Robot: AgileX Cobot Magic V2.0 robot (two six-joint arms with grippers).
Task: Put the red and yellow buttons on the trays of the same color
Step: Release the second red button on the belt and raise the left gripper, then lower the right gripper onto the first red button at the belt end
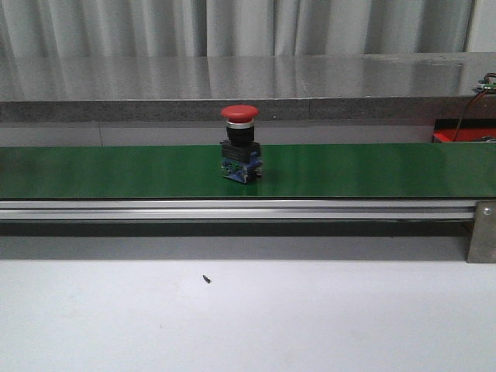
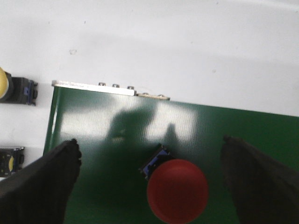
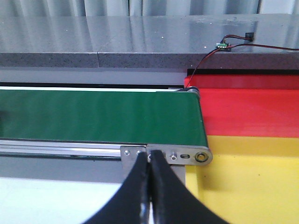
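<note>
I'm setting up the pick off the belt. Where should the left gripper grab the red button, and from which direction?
Likely best from above: the red button stands upright on the green belt, and the open left gripper is still above it. Close below the wide red cap, on the narrower black body, so the cap overhangs the fingers.

In the left wrist view the red button (image 2: pixel 177 190) just reaches the picture's edge, and its cap hides most of its body. Two more buttons there, one with a yellow cap (image 2: pixel 3 84) and a dark one (image 2: pixel 10 161), are cut off. In the right wrist view the red tray (image 3: pixel 252 112) and yellow tray (image 3: pixel 247 182) run out of the picture.
</note>
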